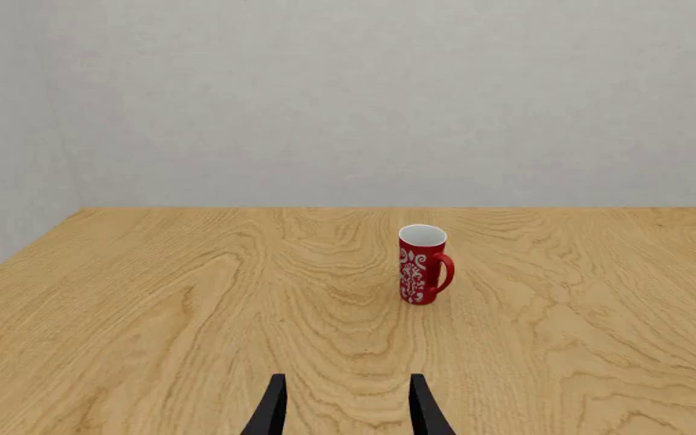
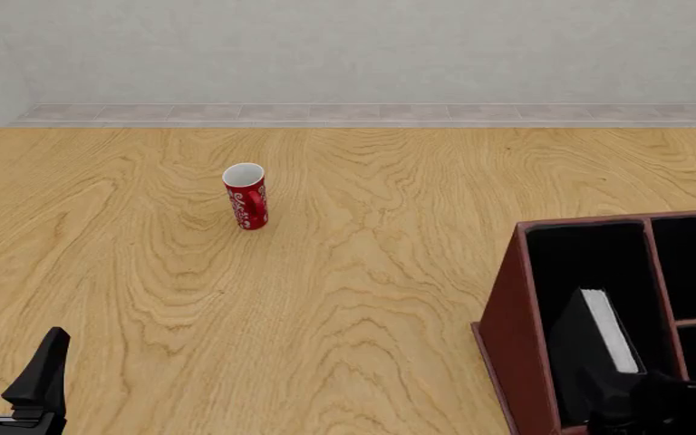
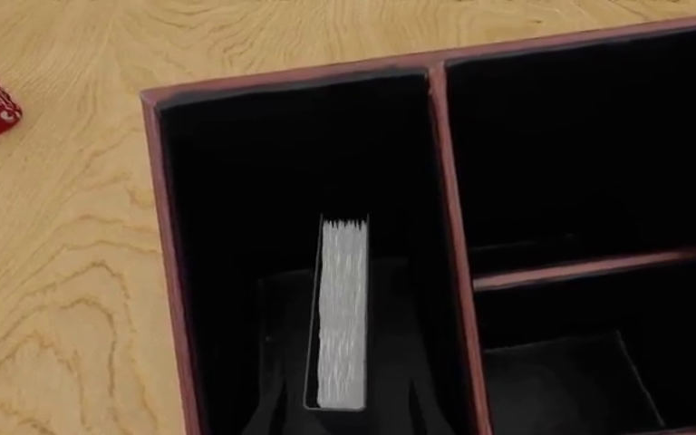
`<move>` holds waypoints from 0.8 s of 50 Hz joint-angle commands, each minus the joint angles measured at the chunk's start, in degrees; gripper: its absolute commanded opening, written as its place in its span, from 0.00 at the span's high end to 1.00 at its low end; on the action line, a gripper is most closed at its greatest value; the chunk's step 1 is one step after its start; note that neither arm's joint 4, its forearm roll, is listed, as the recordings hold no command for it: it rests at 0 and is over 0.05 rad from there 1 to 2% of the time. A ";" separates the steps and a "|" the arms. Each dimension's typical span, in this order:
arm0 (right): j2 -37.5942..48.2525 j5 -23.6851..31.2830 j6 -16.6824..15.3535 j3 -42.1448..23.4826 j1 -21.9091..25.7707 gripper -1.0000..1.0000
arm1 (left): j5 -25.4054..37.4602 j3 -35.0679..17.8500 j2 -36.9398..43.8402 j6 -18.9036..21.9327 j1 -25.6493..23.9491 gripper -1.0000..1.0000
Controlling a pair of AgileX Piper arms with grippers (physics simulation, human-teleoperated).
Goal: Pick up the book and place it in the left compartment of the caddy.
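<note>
Now the book (image 3: 343, 313) stands (page edge up) inside the left compartment (image 3: 264, 181).

Upright red patterned mug (image 2: 246, 196) on the wooden table (image 2: 361, 272).

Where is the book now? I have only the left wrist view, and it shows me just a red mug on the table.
Observer: The book stands on its edge inside the left compartment of the caddy, with the white page edge up.
Operator: Is the caddy near the mug?
Observer: No. In the front view the mug stands apart on the table, far to the left of the caddy.
Operator: Does the right end effector hold the book?
Observer: I cannot tell. The right end effector is at the near end of the book, but it is dark against the black lining.
</note>
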 commanded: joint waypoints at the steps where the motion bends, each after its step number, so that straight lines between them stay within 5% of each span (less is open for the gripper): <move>1: 0.18 0.33 -0.07 -0.73 -0.15 0.00 | 0.00 0.00 0.00 0.00 0.00 0.00; 40: -5.67 13.21 -1.70 -14.25 2.66 0.00 | 0.00 0.00 0.00 0.00 0.00 0.00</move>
